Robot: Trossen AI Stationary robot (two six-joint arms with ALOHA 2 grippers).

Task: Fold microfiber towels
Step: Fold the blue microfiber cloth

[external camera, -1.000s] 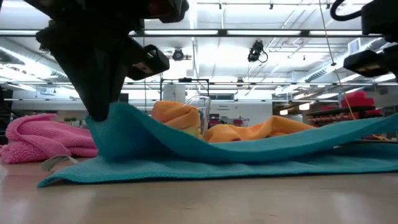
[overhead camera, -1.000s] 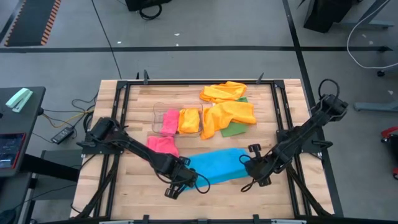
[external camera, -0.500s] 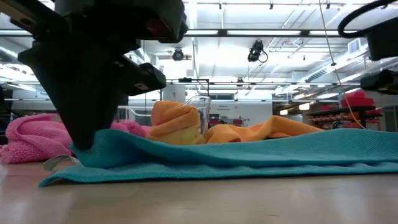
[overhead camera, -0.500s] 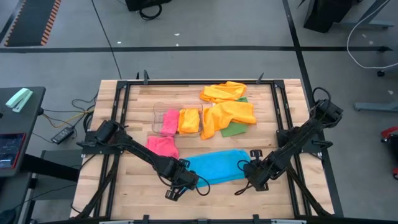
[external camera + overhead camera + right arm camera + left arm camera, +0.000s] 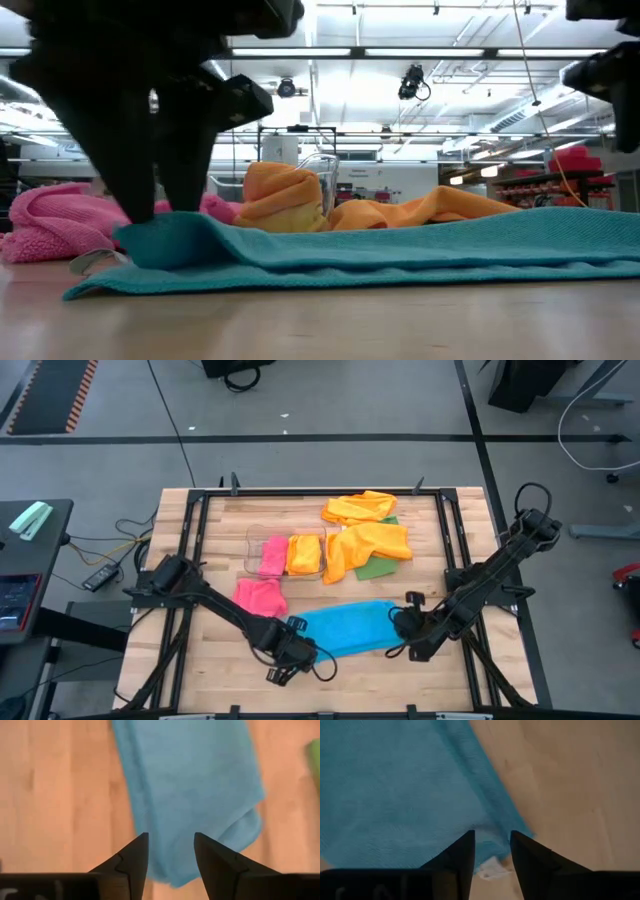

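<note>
The blue microfiber towel [image 5: 345,627] lies folded in two on the table's near middle, its long sides running left to right. My left gripper [image 5: 293,652] stands open at its left near corner [image 5: 492,827], fingers pointing down at the raised fold [image 5: 170,235]. My right gripper [image 5: 402,628] hovers open above the towel's right end [image 5: 190,785], clear of it. A crumpled pink towel [image 5: 260,597] lies just left of the blue one. Two orange towels [image 5: 368,545] and a green one [image 5: 378,568] lie heaped behind it. My left gripper's open fingertips [image 5: 140,215] stand right at the top of the blue towel's left end [image 5: 175,228], coming from above. Whether they touch the cloth I cannot tell. The towel rests on the table.
A clear bin [image 5: 250,550] at the far middle holds a folded pink towel [image 5: 271,556] and a folded yellow-orange one [image 5: 305,554]. A black frame [image 5: 200,510] runs round the table. Bare wood [image 5: 350,680] shows along the near edge.
My left gripper has come down and opened, and my right has let the towel's right end go. The blue towel's upper layer, held up and sagging a second ago, has dropped onto the lower layer and lies flat. My right gripper has risen a little.
</note>
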